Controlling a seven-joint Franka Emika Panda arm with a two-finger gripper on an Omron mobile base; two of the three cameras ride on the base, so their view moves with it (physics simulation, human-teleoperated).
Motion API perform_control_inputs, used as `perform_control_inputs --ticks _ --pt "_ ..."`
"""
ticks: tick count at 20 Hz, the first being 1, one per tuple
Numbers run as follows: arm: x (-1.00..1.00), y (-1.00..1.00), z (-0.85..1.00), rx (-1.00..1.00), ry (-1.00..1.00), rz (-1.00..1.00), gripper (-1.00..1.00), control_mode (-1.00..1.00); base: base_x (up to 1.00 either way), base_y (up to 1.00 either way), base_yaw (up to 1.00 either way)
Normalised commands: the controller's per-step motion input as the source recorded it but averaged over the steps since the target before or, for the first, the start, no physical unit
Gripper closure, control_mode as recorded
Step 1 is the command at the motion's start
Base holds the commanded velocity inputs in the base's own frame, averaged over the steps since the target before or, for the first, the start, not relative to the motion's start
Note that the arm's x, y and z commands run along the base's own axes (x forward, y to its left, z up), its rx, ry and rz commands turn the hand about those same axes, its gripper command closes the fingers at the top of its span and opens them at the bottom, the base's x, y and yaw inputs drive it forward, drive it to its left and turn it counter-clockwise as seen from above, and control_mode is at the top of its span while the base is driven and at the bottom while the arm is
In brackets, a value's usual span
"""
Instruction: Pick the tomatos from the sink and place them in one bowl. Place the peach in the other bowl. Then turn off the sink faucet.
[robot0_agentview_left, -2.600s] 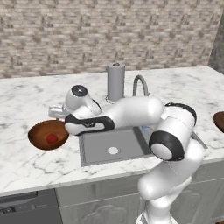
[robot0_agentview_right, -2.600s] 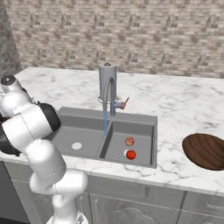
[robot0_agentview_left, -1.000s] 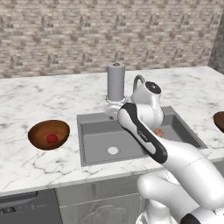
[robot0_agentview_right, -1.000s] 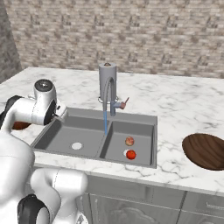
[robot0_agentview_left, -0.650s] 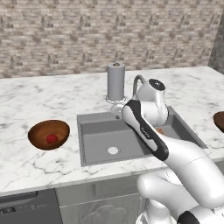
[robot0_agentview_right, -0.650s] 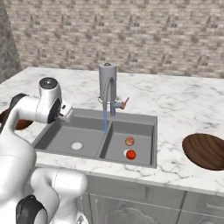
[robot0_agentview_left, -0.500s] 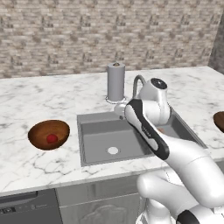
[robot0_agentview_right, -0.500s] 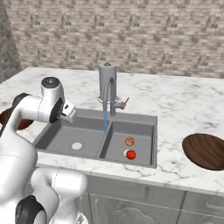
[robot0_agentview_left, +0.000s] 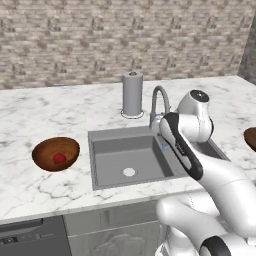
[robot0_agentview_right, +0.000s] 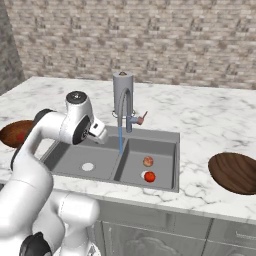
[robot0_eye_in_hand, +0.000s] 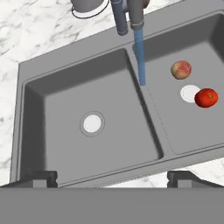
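Hand (robot0_eye_in_hand: 112, 177) hangs spread wide and seemingly empty above the sink (robot0_eye_in_hand: 87, 74), touching nothing.

left base: behind-left, looking down | right base: behind-right | hand: close above | shared: sink (robot0_agentview_left: 131, 160)

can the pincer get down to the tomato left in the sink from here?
Probably yes. The pincer is open above the sink, and the tomato lies uncovered beside the drain in the right basin, apart from the peach.
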Motion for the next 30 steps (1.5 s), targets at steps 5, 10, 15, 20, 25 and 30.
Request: perform_control_inputs --ticks 5,10,15,20,25,30 --pt "0.0 -0.6 -0.12 -0.03 0.0 -0.01 -1.0 -1.0 0.0 0.0 0.0" --pt "0.0 -0.38 -0.08 -0.01 0.04 0.0 -1.0 -1.0 0.0 0.0 0.0" --pt "0.0 -0.24 -0.09 0.0 0.03 0.0 -1.0 -1.0 0.0 0.0 0.0" --pt "0.02 -0.21 -0.21 0.0 0.0 0.0 -1.0 -1.0 0.0 0.0 0.0" --pt "0.01 -0.4 -0.22 0.0 0.0 0.0 -1.0 -1.0 0.0 0.0 0.0" --pt "0.1 -0.48 -0.19 0.0 0.0 0.0 -1.0 -1.0 0.0 0.0 0.0"
